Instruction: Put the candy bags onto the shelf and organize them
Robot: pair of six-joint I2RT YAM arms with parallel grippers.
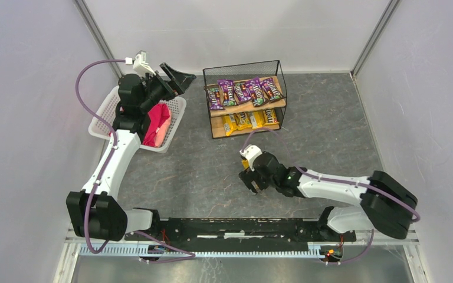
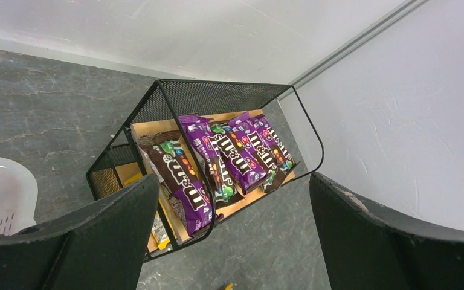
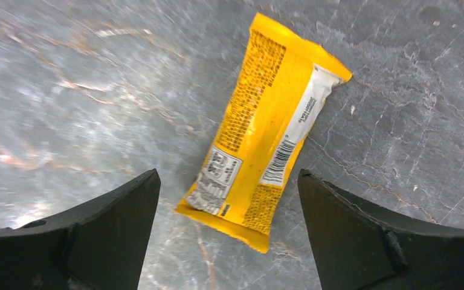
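Hovering over the flat, shiny yellow candy bag (image 3: 266, 127) on the grey table (image 3: 66, 90), we are holding our right gripper (image 3: 228, 176) wide open with nothing in it. The bag is lying so flat that we may be pushing it away instead of lifting it.

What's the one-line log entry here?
right tool: open above flat glossy yellow candy bag on grey table | left tool: open, empty, facing two-tier wood-and-black-mesh shelf | task: unfinished
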